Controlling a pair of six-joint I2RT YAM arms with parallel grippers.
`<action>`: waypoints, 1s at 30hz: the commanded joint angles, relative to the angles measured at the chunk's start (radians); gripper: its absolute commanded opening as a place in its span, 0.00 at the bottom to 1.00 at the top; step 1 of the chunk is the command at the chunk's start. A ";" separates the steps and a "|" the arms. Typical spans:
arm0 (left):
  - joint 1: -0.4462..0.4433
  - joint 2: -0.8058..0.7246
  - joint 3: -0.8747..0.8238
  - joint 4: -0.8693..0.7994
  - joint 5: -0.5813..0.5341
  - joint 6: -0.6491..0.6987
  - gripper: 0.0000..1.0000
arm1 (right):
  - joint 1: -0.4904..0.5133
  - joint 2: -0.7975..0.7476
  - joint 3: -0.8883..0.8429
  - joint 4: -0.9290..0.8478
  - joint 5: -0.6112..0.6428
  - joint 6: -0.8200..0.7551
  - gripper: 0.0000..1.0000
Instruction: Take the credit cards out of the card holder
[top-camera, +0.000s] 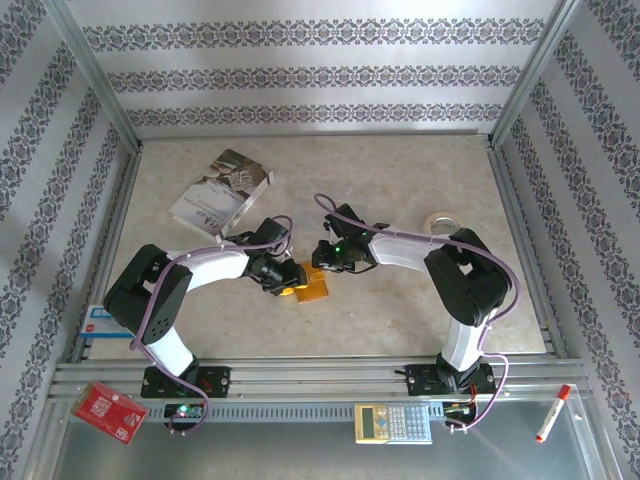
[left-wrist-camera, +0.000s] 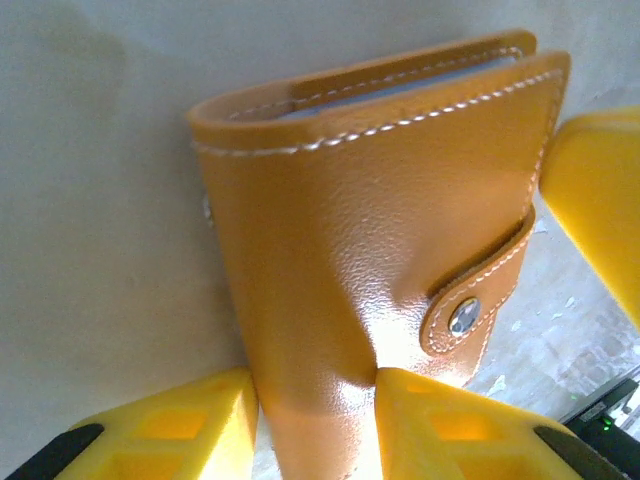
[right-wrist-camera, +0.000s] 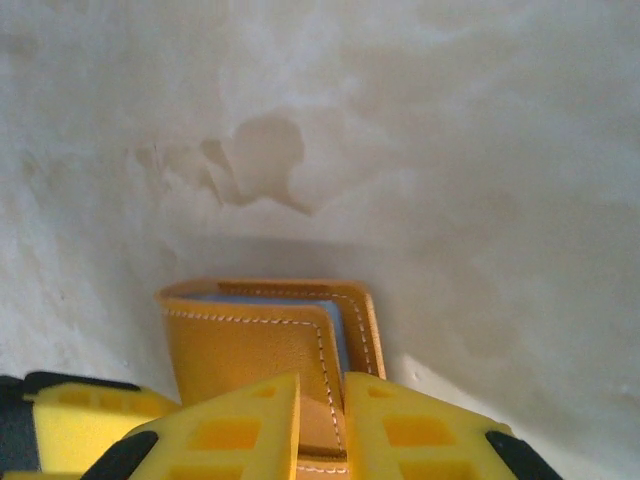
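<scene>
two arms stand at the near edge of the table (top-camera: 400, 330). the left arm (top-camera: 150, 300) goes up from its base, bends at the elbow and reaches right, toward the middle. the right arm (top-camera: 470, 280) does the same the other way and reaches left. their tips meet low over the middle of the table.

there sits one orange wallet (top-camera: 310, 292), between the two tips. it is folded shut, and a strap with one shiny snap (left-wrist-camera: 462, 317) goes across it.

the left gripper (left-wrist-camera: 312, 385) has its jaws partly closed, and they press on both sides of the wallet's lower end. the right gripper (right-wrist-camera: 320, 385) has its jaws almost together, with the wallet just beyond them. a blue-grey layer shows between the wallet's flaps. i cannot tell if that is a card.

now the count, near to far. on the metal shelf in front of the arms lie one red packet (top-camera: 110, 410), one calculator (top-camera: 392, 423) and one red and white pen (top-camera: 552, 412). one white and blue box (top-camera: 98, 322) lies at the left edge, partly under the left arm. farther back lie one white booklet (top-camera: 222, 190) on the left and one roll of tape (top-camera: 440, 220) on the right.
</scene>
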 joint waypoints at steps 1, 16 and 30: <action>-0.006 -0.017 -0.038 0.125 0.012 -0.075 0.37 | -0.026 0.011 0.039 -0.007 0.000 -0.053 0.22; 0.029 -0.041 -0.141 0.311 0.040 -0.185 0.36 | -0.015 -0.091 -0.093 -0.051 -0.103 -0.092 0.26; 0.035 -0.060 -0.168 0.606 0.157 -0.264 0.32 | -0.020 -0.019 -0.104 -0.024 -0.112 -0.068 0.22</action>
